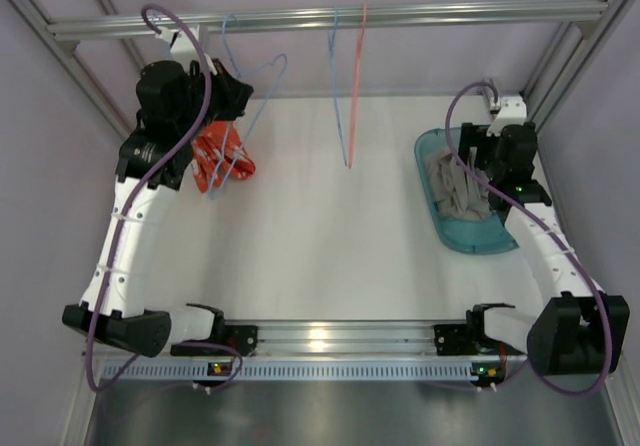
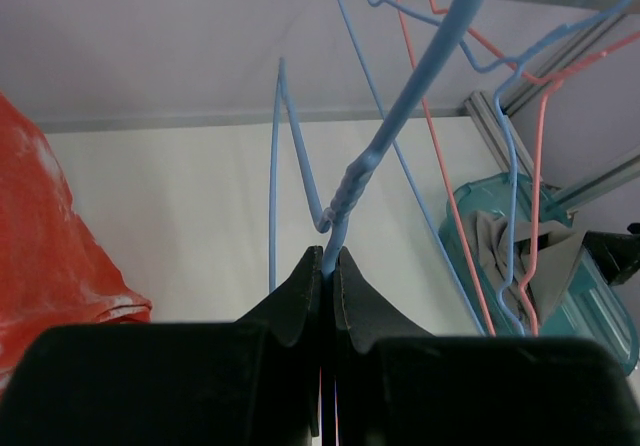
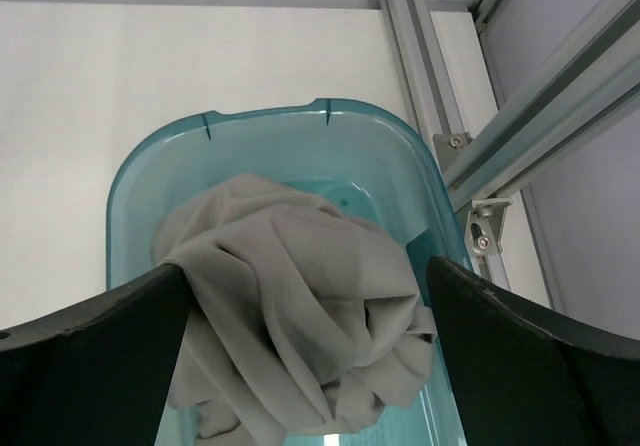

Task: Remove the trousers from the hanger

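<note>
Left gripper [image 2: 328, 258] clamps neck of blue hanger [image 2: 392, 128], red trousers [image 1: 222, 158] draped beside it; right gripper [image 3: 305, 271], jaws wide (over grey garment [image 3: 290, 366] in teal bin [image 3: 260, 121]), sits well apart.

two blue hangers [image 1: 264, 101] and, it seems, one pink hanger [image 1: 360, 76]. one red garment [image 1: 220, 158], one grey garment [image 1: 458, 188]. one teal tub [image 1: 480, 238].

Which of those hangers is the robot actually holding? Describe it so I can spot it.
Find the metal rail across the back and follow it toward its left end. There a light-blue wire hanger is pinched in the shut left gripper. Unlike the blue hanger and pink hanger at mid-rail, it has red trousers beside it.
</note>
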Action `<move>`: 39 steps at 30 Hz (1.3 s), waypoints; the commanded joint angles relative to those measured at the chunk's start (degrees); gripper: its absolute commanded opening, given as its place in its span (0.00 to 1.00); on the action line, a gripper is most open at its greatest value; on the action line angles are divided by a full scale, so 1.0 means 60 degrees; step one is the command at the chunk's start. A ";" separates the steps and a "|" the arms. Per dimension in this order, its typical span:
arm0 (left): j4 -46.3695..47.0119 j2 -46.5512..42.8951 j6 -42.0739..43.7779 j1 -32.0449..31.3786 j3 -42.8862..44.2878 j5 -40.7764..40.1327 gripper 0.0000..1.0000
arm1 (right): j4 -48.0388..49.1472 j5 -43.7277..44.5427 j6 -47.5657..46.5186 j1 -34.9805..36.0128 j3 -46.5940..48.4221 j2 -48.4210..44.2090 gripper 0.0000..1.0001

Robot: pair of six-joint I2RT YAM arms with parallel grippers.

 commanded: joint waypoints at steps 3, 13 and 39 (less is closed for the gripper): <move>0.0528 0.0851 -0.0286 -0.0442 0.1219 -0.0959 0.00 | -0.0978 0.0038 0.0979 -0.0114 0.1314 -0.0748 0.99; 0.0587 0.2345 -0.0198 -0.1174 0.2596 -0.2556 0.00 | -0.2357 -0.0210 0.1653 -0.0129 0.2605 -0.1612 0.99; 0.0968 0.3359 0.0944 -0.2391 0.2994 -0.4008 0.46 | -0.2680 -0.0489 0.1829 -0.0554 0.2737 -0.2829 0.99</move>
